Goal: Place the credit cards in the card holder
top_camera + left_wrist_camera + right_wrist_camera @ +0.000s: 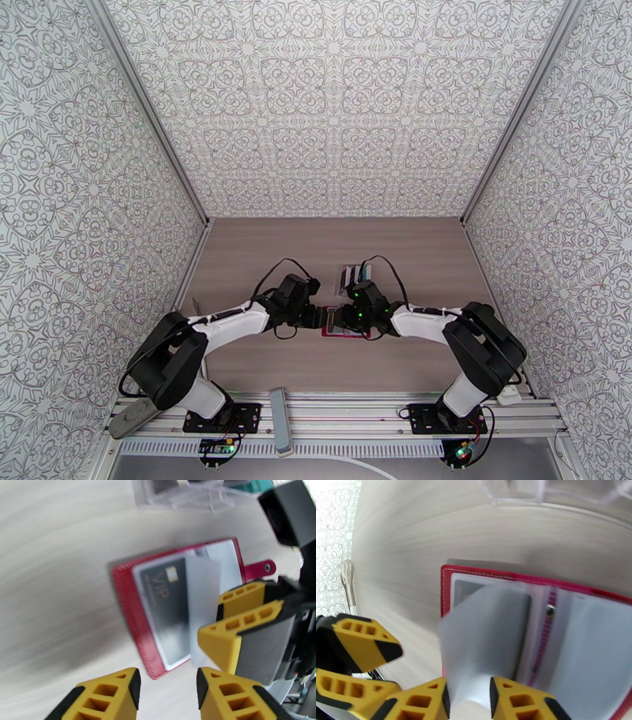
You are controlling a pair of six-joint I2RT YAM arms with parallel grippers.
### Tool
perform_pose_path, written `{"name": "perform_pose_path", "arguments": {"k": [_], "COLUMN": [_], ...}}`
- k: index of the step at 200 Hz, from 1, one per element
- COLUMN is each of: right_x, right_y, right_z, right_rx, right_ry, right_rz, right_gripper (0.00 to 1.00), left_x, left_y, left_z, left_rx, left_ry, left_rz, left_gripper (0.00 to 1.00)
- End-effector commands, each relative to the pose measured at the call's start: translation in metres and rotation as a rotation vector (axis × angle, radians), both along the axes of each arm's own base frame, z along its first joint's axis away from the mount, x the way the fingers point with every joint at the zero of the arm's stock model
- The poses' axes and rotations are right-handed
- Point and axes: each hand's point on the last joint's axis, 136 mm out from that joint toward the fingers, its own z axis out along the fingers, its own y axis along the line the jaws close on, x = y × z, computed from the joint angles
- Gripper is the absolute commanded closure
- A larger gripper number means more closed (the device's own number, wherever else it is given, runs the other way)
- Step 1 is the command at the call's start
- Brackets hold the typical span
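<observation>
The card holder [130, 598] lies open on the table, red with pale clear pockets and its snap tab [260, 567] to one side; it also shows under both wrists [347, 334]. A black credit card [168, 602] printed VIP sits in one pocket. A pale translucent sheet [486, 638] stands up from the open card holder [482, 571]; pocket leaf or whitish card, I cannot tell. It rises between the parted fingers of my right gripper [469, 701] [231, 620]. My left gripper [168, 691] is open, nothing between its fingers, near the holder's corner. Its fingers [363, 645] show beside the holder.
A clear plastic tray [177, 497] behind the holder keeps more cards, one of them teal [252, 486]; it also shows just beyond the grippers [354, 276]. A grey bar [279, 418] lies on the front rail. Patterned walls close in three sides.
</observation>
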Motion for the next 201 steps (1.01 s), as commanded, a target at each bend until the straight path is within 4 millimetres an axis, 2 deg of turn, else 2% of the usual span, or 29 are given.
{"name": "perform_pose_path", "arguments": {"k": [1,47,102,120,174,201], "right_x": [0.005,0.003,0.0,0.001,0.002,0.005], "right_y": [0.019,0.028,0.03,0.03,0.022,0.008], "right_z": [0.012,0.012,-0.001,0.007,0.048,0.05], "right_rx": [0.062,0.088,0.087,0.1,0.098,0.036], "right_ry": [-0.024,-0.019,0.007,-0.008,-0.096,-0.113], "right_rz": [0.028,0.044,0.047,0.049,0.046,0.028], "right_gripper": [0.58,0.46,0.44,0.43,0.38,0.38], "left_x": [0.001,0.009,0.022,0.024,0.034,0.038], "left_y": [0.019,0.028,0.026,0.022,0.009,-0.001], "left_z": [-0.011,-0.021,-0.032,-0.031,-0.021,-0.018], "left_rx": [0.053,0.051,0.029,0.017,-0.009,-0.022], "left_ry": [0.008,0.023,0.055,0.059,0.04,0.031], "left_rz": [0.02,0.047,0.062,0.053,0.031,0.014], "left_gripper": [0.56,0.56,0.56,0.56,0.55,0.56]}}
